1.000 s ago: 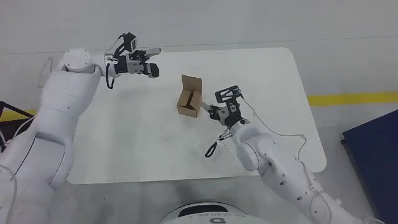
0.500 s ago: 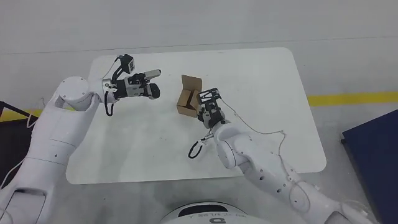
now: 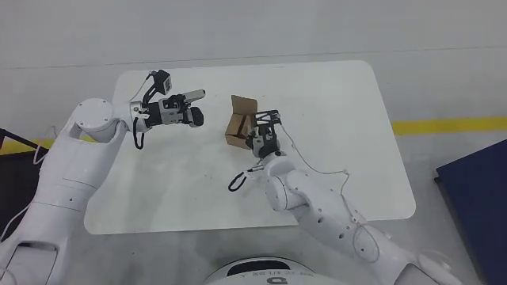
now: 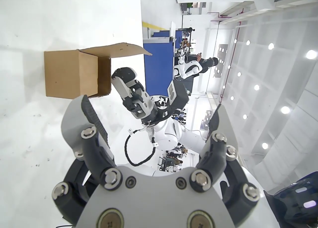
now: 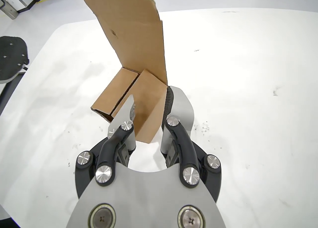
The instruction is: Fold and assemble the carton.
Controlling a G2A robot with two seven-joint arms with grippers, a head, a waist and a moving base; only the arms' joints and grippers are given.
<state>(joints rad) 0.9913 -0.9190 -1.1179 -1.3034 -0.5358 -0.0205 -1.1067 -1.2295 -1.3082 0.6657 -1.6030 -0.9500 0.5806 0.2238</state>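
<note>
Cardboard stands between the fingers (image 5: 175, 104) of your right gripper (image 5: 150, 95). They are part-open, one on each side of the carton's (image 5: 116, 90) near wall, and from the wrist view you have no firm pinch on it. The carton sits on the table (image 3: 333, 127), near its middle. Its mouth is open. One tall flap (image 5: 129, 32) rises from the wall right beside the outer finger, and two shorter flaps are turned in just past the inner finger.

Beyond the carton, on the side away from your right arm, the left gripper (image 3: 198, 104) hangs wide open and holds nothing. It is well apart from the carton and touches none of it.

My worry is that nothing braces the carton. It looks light, so any sideways push from the right gripper would likely slide it across the table or tip it rather than crease a fold. If you close the right gripper hard on the wall, you could dent it or skew the corner. The raised flap is also close enough to the outer finger to catch on it, which could bend the flap the wrong way. Consider bringing the left gripper against the carton's far side before you press.
</note>
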